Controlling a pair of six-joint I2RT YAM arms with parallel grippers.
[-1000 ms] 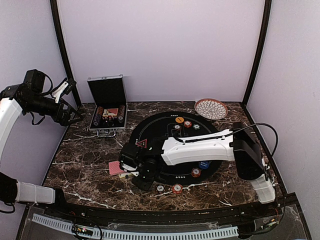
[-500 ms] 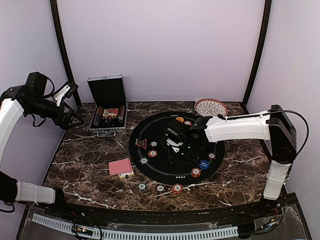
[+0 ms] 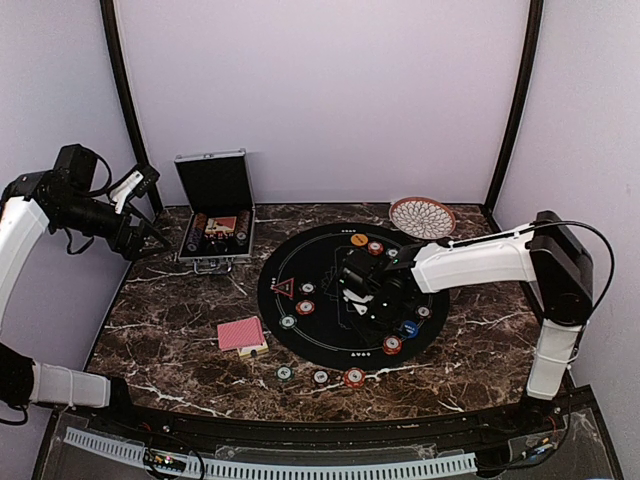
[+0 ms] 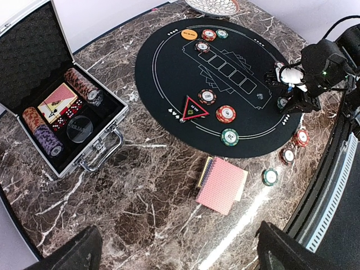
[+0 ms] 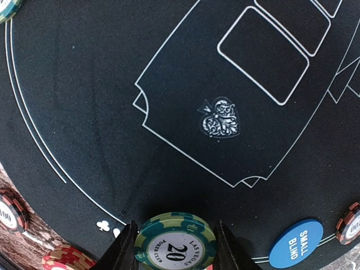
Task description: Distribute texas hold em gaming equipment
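A green "20" poker chip (image 5: 175,243) sits edge to edge between my right gripper's (image 5: 175,248) fingers, which are shut on it low over the black round mat (image 5: 84,112). From above, the right gripper (image 3: 362,290) is over the mat's middle right. Other chips lie round the mat, with a blue "small blind" chip (image 5: 295,243) close by. The red-edged triangle marker (image 3: 284,289) lies on the mat's left. The red-backed card deck (image 4: 222,184) lies on the marble left of the mat. My left gripper (image 4: 180,259) hangs open, high over the table's left side.
An open silver case (image 4: 62,112) holding chip rolls and cards stands at the back left. A woven patterned dish (image 3: 422,216) sits at the back right. Three chips (image 3: 320,377) lie on the marble near the front edge.
My right arm swung from beside the card deck rightward to the mat's middle, then settled slightly lower. The left arm stayed still.
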